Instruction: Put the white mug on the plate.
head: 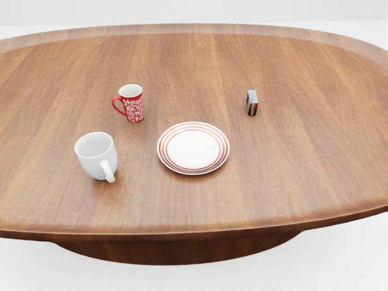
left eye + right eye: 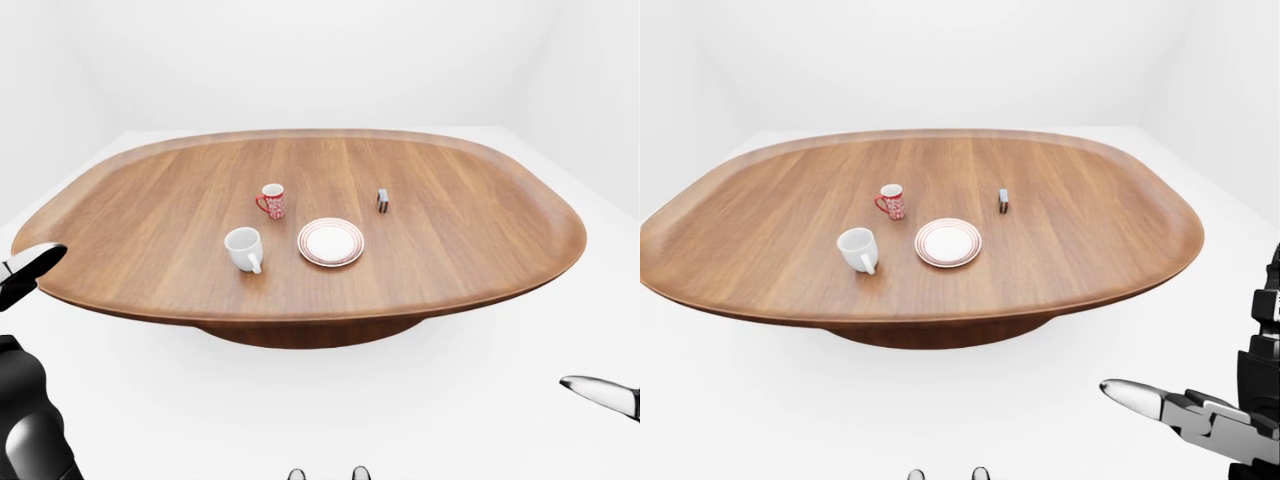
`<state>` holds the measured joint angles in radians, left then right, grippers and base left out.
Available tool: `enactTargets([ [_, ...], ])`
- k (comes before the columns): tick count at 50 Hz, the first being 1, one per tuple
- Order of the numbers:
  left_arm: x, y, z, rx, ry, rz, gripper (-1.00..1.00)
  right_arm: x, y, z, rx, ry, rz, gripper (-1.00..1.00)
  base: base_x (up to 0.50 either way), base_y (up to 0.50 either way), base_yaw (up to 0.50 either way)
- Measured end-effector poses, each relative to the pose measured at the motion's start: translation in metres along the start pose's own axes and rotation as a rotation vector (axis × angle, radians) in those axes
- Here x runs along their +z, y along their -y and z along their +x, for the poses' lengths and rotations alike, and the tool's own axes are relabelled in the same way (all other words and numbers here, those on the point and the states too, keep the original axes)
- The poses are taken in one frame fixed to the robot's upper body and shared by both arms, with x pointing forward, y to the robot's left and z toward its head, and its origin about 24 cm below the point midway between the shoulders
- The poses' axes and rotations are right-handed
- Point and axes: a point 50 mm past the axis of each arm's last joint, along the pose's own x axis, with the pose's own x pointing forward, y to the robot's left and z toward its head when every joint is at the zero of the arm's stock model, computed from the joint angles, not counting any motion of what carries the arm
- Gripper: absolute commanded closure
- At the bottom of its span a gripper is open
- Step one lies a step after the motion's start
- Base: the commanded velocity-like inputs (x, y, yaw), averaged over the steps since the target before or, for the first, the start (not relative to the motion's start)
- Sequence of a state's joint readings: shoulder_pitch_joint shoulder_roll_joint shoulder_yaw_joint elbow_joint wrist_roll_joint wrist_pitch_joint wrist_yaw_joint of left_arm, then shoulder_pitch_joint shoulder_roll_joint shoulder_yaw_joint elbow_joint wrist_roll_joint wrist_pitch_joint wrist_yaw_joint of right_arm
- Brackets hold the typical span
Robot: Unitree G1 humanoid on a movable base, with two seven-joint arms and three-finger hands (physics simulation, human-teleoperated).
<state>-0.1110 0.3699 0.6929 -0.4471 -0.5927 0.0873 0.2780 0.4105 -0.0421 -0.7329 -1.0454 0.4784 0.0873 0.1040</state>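
The white mug stands upright on the tabletop, just left of the plate and apart from it. A red mug sits above them, a small box to the right. My left hand and right hand hang low, off the tabletop, holding nothing; whether their fingers are spread I cannot tell.

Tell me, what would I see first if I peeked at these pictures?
A big round wooden table fills the head view. Near its middle lies a plate with red rings, with a white mug to its left and a red patterned mug above that. A small dark box stands alone toward the right.
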Motion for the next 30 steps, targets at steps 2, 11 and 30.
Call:
enactTargets([
  [2,0.0001,0.0000,0.0001,0.001,0.000,-0.001,-1.00,-0.0001,-0.0003,0.0000,0.002,0.000,-0.001,-1.00,0.28,0.00,0.00],
  [11,0.0003,0.0000,-0.0001,0.001,0.001,-0.003,-1.00,-0.0003,-0.0009,-0.0003,0.008,-0.003,-0.004,-1.00,0.28,0.00,0.00],
  [30,0.0002,0.0013,-0.0010,-0.008,0.003,0.006,-1.00,-0.0009,-0.0023,-0.0003,0.020,-0.011,-0.014,-1.00,0.31,0.00,0.00],
])
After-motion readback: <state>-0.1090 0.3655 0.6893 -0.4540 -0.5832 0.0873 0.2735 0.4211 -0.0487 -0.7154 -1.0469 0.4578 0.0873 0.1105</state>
